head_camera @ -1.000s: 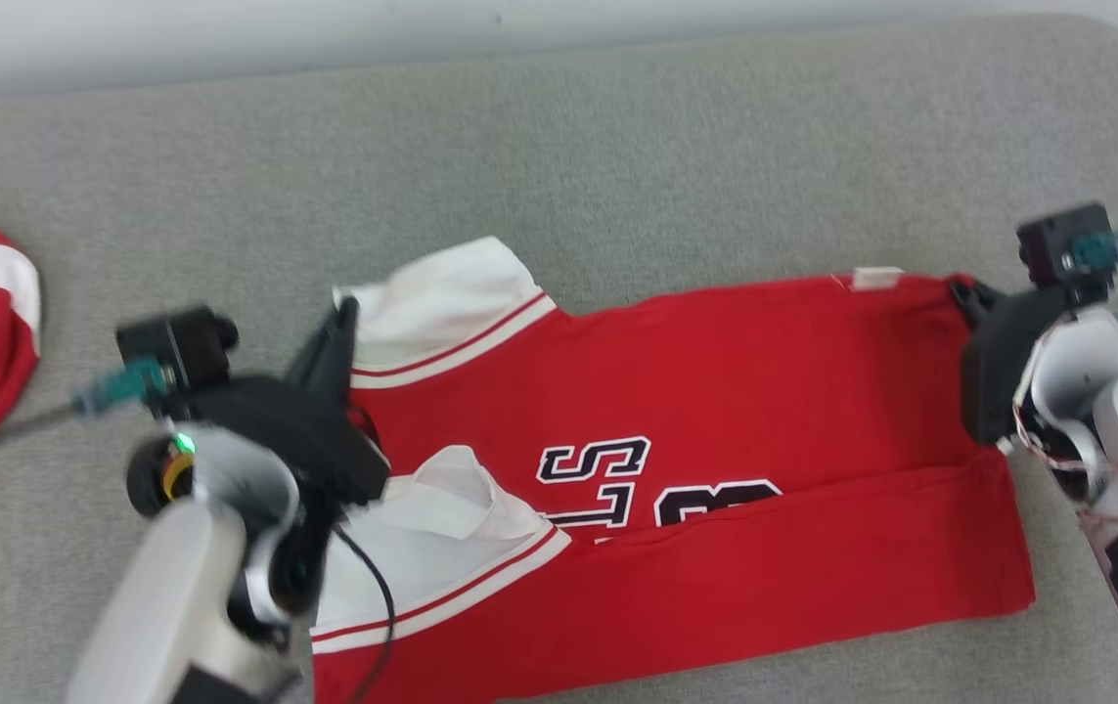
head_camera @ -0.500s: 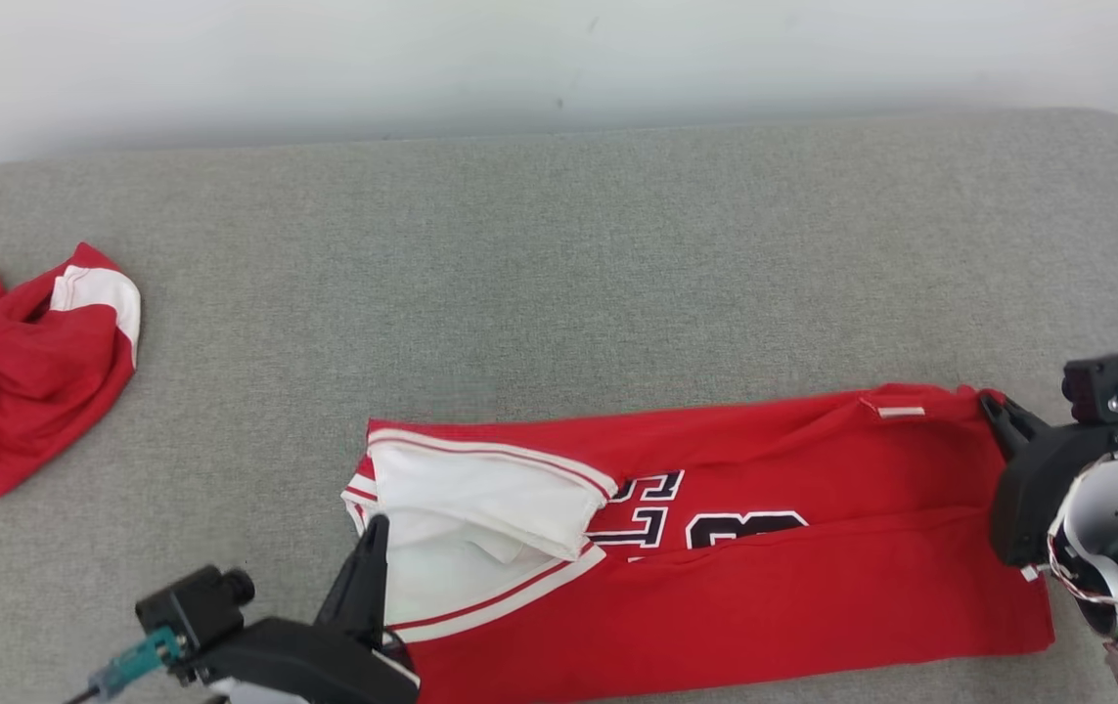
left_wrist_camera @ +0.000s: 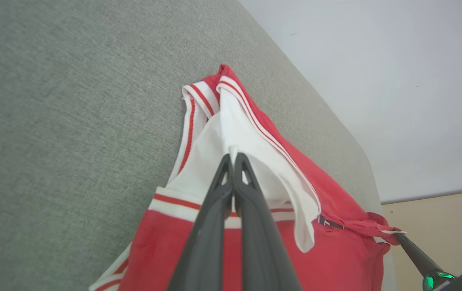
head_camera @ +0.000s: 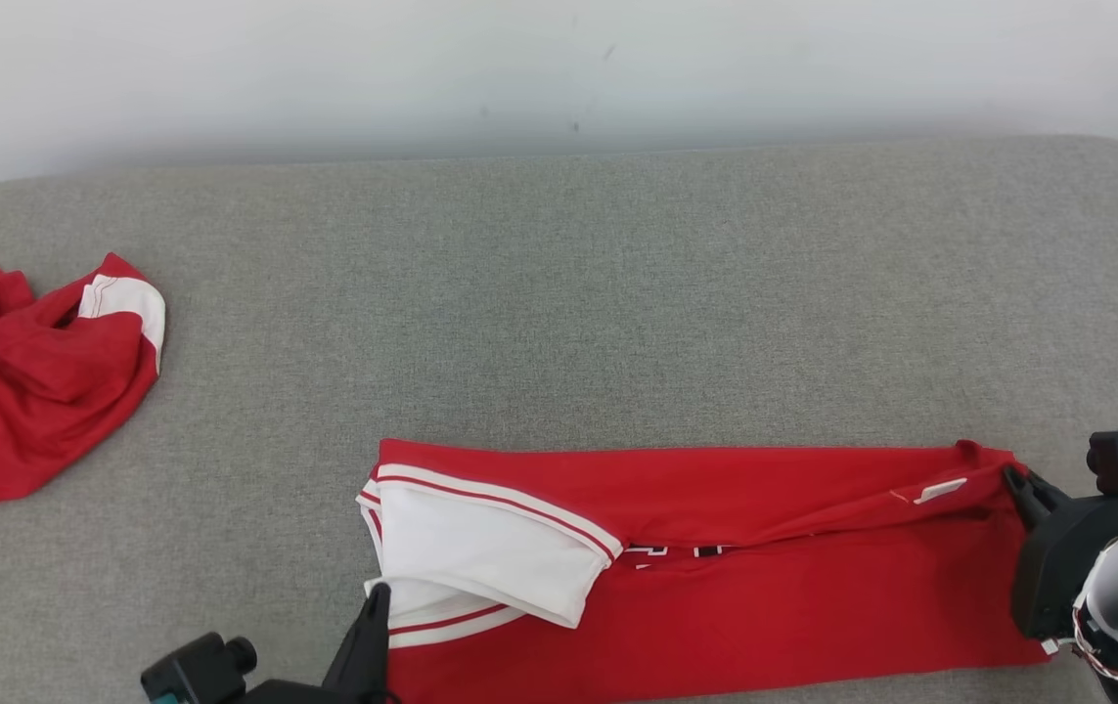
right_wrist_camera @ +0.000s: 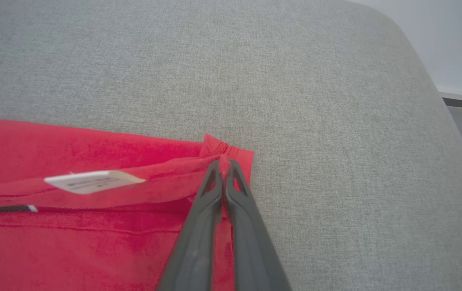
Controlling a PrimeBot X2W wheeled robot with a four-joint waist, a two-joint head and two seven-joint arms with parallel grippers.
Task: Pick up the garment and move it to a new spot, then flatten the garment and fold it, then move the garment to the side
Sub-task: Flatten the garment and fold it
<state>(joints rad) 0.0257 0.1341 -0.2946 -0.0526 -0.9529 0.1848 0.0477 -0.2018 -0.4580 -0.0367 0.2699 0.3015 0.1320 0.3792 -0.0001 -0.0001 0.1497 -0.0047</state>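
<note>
The garment point(head_camera: 744, 587) is a red jersey with white, red-striped sleeve ends, lying as a long band across the near part of the grey cushion, its far long edge folded toward me over the printed letters. My left gripper point(head_camera: 378, 598) is shut on the white sleeve fabric point(left_wrist_camera: 231, 141) at the jersey's left end. My right gripper point(head_camera: 1011, 476) is shut on the red hem corner point(right_wrist_camera: 224, 155) at the right end. A white label point(right_wrist_camera: 89, 180) lies just left of that pinched corner.
A second red and white garment point(head_camera: 25, 381) lies crumpled at the cushion's far left. The grey cushion point(head_camera: 559, 293) stretches wide behind the jersey, ending at a pale wall. Its rounded right edge point(right_wrist_camera: 425, 81) drops off close to my right gripper.
Both grippers have carried the jersey's far edge toward me, folding it over the letters, which are now almost covered. The head camera has tilted, shifting the whole picture.
</note>
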